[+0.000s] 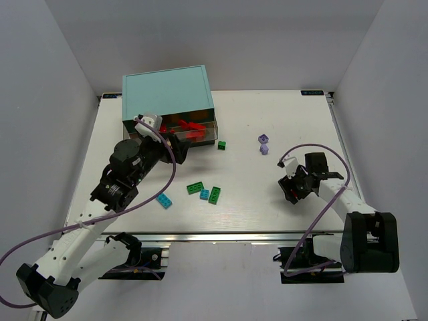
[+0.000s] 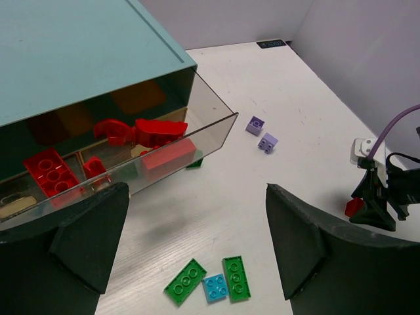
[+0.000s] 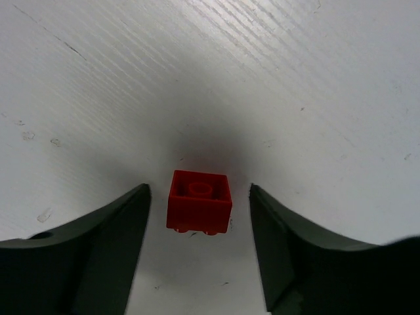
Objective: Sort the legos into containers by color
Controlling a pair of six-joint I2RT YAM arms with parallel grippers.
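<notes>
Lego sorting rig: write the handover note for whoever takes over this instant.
Left gripper: jaws open, empty, in front of the light teal cabinet's open brownish translucent drawer.
Right gripper: jaws open either side of a small red square brick on the white table, not touching it.
Done: several red pieces lie in that drawer.
Left: the red brick, two green plates, two cyan bricks, one dark green brick and two lavender pieces, all loose on the table.
</notes>
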